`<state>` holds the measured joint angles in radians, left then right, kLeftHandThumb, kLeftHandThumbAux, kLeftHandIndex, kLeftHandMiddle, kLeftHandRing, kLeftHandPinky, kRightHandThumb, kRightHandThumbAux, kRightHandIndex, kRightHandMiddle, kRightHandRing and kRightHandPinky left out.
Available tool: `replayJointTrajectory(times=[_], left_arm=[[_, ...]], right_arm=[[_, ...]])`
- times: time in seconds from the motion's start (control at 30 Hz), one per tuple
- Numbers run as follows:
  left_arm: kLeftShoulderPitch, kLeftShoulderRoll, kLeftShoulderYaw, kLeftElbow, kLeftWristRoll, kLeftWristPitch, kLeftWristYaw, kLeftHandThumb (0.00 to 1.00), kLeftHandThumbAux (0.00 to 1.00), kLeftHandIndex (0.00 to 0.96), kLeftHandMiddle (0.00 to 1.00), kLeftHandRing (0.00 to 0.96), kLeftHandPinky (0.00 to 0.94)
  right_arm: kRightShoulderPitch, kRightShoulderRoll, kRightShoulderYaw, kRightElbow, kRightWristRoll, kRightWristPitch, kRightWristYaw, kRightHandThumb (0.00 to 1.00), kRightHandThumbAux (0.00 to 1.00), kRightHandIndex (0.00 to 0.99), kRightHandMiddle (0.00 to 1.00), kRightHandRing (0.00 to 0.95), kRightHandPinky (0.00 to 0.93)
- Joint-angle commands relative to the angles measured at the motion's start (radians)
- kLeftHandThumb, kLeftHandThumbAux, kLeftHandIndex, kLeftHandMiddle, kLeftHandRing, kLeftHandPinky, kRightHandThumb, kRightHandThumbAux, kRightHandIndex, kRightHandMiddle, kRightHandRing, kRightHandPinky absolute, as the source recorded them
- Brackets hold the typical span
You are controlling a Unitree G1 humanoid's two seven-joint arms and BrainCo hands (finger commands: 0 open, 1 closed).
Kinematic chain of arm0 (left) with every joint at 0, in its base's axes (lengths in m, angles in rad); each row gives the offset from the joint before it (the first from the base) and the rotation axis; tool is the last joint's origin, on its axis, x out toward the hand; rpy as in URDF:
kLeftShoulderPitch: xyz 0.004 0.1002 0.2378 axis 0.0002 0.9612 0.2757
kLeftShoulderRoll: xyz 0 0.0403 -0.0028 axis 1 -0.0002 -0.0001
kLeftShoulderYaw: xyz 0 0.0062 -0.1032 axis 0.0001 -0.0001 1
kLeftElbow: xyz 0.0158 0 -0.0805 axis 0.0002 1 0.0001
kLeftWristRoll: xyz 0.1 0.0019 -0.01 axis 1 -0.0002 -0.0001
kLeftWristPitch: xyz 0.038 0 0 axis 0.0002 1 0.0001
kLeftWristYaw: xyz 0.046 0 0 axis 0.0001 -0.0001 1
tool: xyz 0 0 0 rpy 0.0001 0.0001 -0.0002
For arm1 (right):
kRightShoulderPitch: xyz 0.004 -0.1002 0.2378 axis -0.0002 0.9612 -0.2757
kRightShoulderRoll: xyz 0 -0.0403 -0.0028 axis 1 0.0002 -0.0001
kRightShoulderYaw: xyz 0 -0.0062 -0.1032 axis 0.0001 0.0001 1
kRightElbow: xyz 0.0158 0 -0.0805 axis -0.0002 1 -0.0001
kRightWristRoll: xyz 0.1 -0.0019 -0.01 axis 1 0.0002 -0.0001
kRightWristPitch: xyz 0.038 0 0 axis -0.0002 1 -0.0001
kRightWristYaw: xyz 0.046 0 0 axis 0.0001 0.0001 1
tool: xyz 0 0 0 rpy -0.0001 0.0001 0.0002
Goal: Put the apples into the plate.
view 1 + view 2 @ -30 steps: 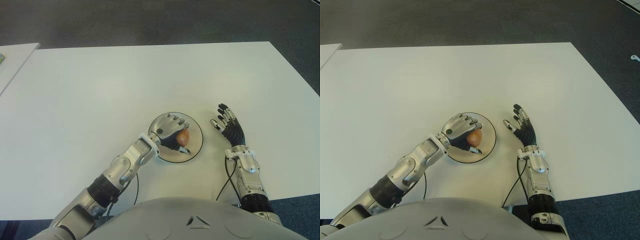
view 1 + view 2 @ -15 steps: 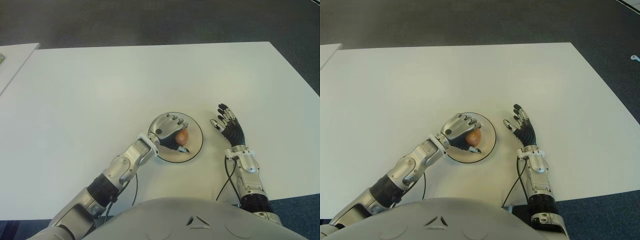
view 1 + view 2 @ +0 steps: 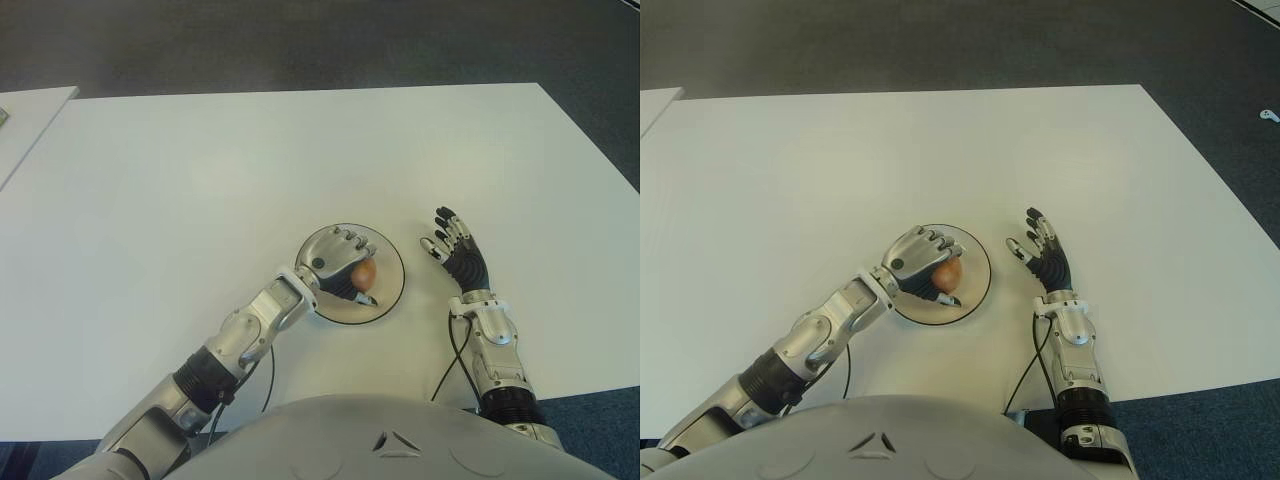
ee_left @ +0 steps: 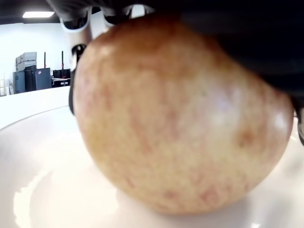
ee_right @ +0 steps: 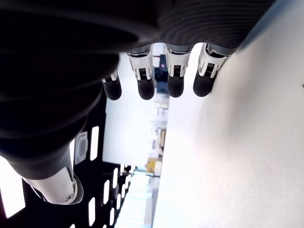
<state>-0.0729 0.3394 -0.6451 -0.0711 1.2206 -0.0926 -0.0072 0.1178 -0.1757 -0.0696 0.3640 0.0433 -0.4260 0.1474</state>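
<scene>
A yellow-red apple point(image 3: 364, 272) sits low over the white, dark-rimmed plate point(image 3: 386, 297) near the table's front middle. My left hand point(image 3: 343, 266) is curled over it from above, fingers wrapped round it. In the left wrist view the apple point(image 4: 180, 118) fills the picture, with the white plate point(image 4: 42, 190) right beneath it; whether the two touch I cannot tell. My right hand point(image 3: 455, 250) shows just to the right of the plate, fingers spread and holding nothing. Its fingertips point(image 5: 146, 90) hang apart in the right wrist view.
The white table point(image 3: 200, 180) stretches wide behind and to both sides of the plate. A second white surface point(image 3: 25, 115) shows at the far left. Dark floor lies beyond the table's back edge.
The left hand with the apple has stayed in place over the plate. The right hand has stayed in place.
</scene>
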Motion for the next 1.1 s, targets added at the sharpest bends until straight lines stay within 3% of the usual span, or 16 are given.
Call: replayJointTrajectory(times=[0.03,0.07,0.1,0.17,0.3,0.57,1.1], left_arm=[[-0.004,0.006,0.010,-0.007,0.012,0.010,0.040,0.632,0.567,0.428,0.567,0.595,0.535],[-0.001,0.007,0.011,-0.007,0.014,0.011,0.049,0.535,0.499,0.430,0.522,0.528,0.484],[0.001,0.009,0.011,-0.008,0.016,0.012,0.054,0.431,0.452,0.345,0.396,0.381,0.351],[0.003,0.011,0.010,-0.008,0.019,0.014,0.060,0.326,0.409,0.228,0.259,0.227,0.204],[0.011,0.020,0.005,-0.033,0.032,0.029,0.020,0.183,0.354,0.066,0.070,0.050,0.045],[0.018,0.013,0.002,-0.060,0.041,0.061,-0.041,0.099,0.325,0.003,0.003,0.002,0.002],[0.016,0.017,0.005,-0.062,0.042,0.048,0.010,0.068,0.297,0.000,0.000,0.000,0.000]], right_arm=[[0.064,0.035,0.024,0.090,-0.013,0.087,-0.004,0.116,0.646,0.015,0.000,0.000,0.000],[0.063,0.035,0.025,0.092,-0.015,0.086,-0.007,0.115,0.645,0.016,0.000,0.000,0.000],[0.063,0.036,0.026,0.093,-0.017,0.084,-0.008,0.114,0.645,0.017,0.000,0.000,0.000],[0.064,0.036,0.028,0.094,-0.019,0.082,-0.011,0.114,0.645,0.018,0.000,0.000,0.000],[0.063,0.037,0.029,0.090,-0.010,0.089,-0.004,0.113,0.647,0.018,0.005,0.000,0.000],[0.062,0.037,0.031,0.090,-0.002,0.096,0.006,0.105,0.661,0.012,0.001,0.000,0.000],[0.053,0.033,0.031,0.101,0.001,0.095,0.019,0.091,0.665,0.007,0.000,0.000,0.000]])
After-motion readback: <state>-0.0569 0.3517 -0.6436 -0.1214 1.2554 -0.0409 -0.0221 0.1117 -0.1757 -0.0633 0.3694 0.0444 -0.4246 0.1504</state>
